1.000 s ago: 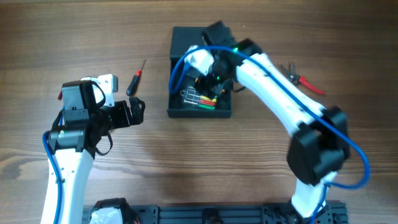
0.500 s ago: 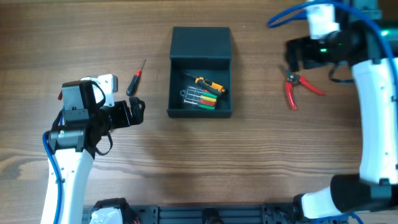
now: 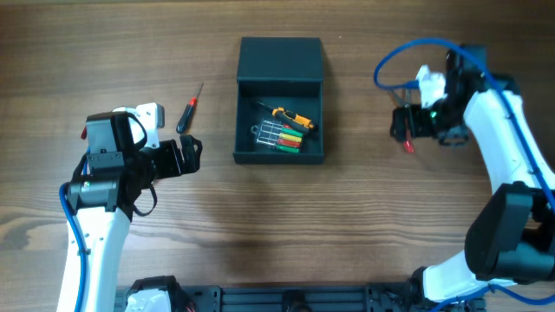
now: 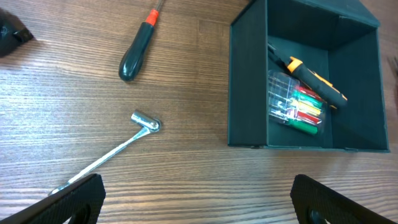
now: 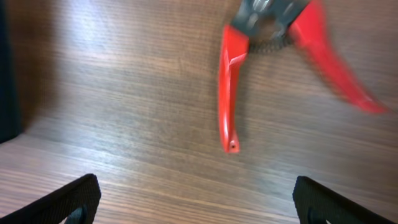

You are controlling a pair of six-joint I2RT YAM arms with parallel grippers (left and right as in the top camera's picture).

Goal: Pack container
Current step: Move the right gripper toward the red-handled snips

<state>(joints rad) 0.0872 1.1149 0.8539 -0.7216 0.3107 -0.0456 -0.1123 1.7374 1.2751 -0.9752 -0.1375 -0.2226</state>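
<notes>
- Table (image 3: 260, 225): wood; its edges are cut off in every view.
- Container (image 3: 277, 157): centre of the table, between the arms, mouth up. Lid (image 3: 280, 59) is open and flat on the far side. With the lid out, the long axis runs from near to far.
- Left gripper (image 3: 198, 153): left of the container and apart from it, jaws wide, holding nothing.
- Right gripper (image 3: 403, 130): right of the container, above the pliers, jaws spread wide, nothing between them.
- Pliers (image 5: 230, 93): red handles, blurred, with the head cut off at the top of the wrist view. From overhead only a red tip and the grey jaws show.
- Screwdriver (image 3: 188, 111): left of the container, black handle, lying slantwise.
- Wrench (image 4: 118, 152): thin metal bar with a socket head. It is hidden from overhead, and its lower end is behind a finger.
- Inside the container: an orange-black tool (image 3: 290, 117) and a clear pack (image 3: 282, 137) of coloured bits. What kind of tool it is can't be made out.
</notes>
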